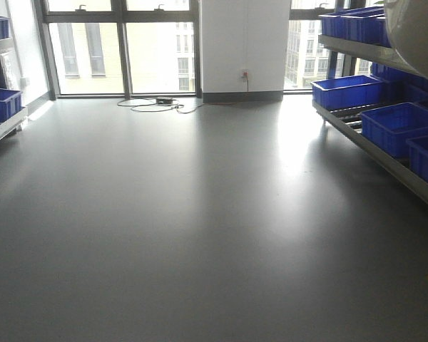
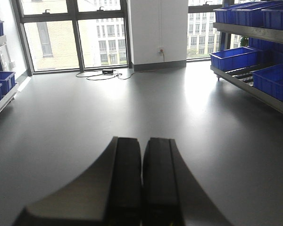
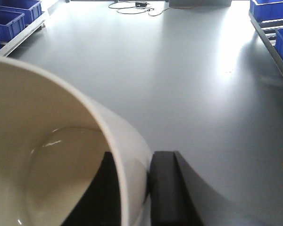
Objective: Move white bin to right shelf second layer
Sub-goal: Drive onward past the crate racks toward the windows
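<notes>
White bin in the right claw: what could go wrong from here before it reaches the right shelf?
1. The right claw pinches the white bin by one wall only, so it may tilt or slip in transit.
2. Blue crates crowd the right shelf; little free roller space shows, so the bin could bump one.

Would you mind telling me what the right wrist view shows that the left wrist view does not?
Only the right wrist view shows the white bin, its wall clamped in the right gripper. Only the left wrist view shows the left gripper, shut and empty, plus the windows. Both show the grey floor, the cable on it and blue crates on side racks.
</notes>
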